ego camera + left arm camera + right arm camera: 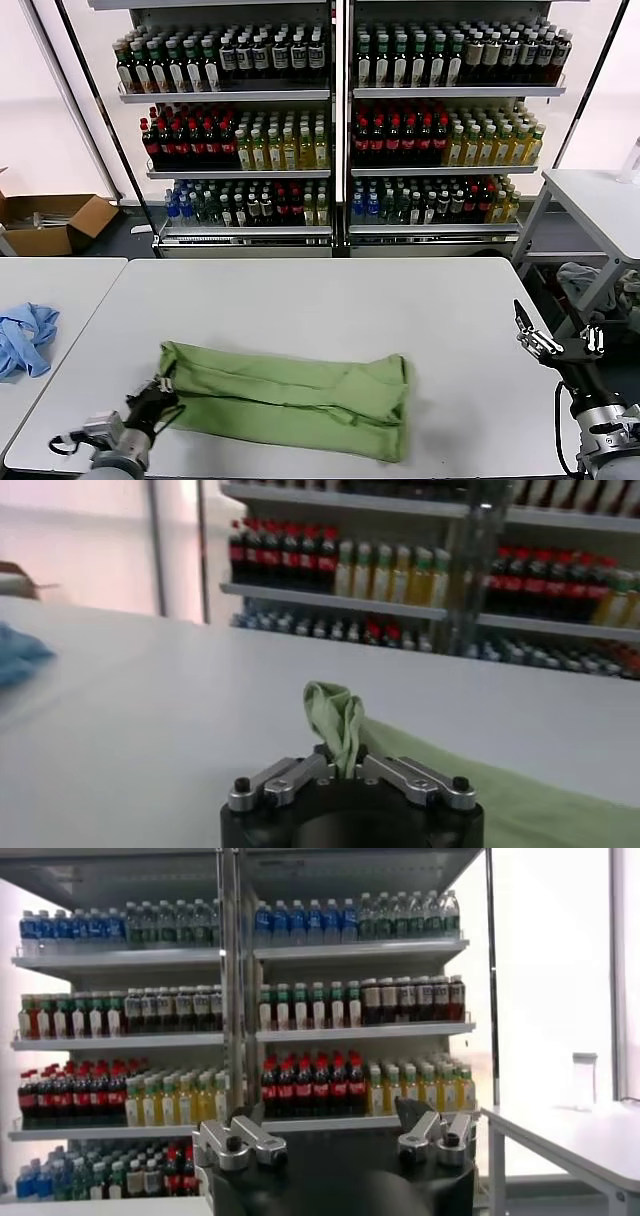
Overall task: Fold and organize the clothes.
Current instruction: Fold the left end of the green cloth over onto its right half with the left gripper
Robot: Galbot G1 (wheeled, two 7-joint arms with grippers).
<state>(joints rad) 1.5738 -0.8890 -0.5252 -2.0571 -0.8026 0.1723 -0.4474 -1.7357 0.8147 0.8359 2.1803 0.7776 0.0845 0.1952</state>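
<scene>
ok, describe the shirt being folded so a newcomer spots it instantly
On the big white table facing the drink shelves, look at the near edge. The green shirt lies there folded into a long band, its left corner pinched by the left end effector. The only other cloth on a tabletop is the blue garment, on the neighbouring table.

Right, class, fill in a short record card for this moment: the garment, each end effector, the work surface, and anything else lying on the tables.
Garment: light green shirt, folded into a long band on the table
Left end effector: shut on a bunched edge of the shirt at its left end
Right end effector: open, raised off the table's right edge, holding nothing
Surface: white table
Other item: light blue cloth crumpled on the neighbouring table to the left
Background: shelves of bottled drinks
</scene>
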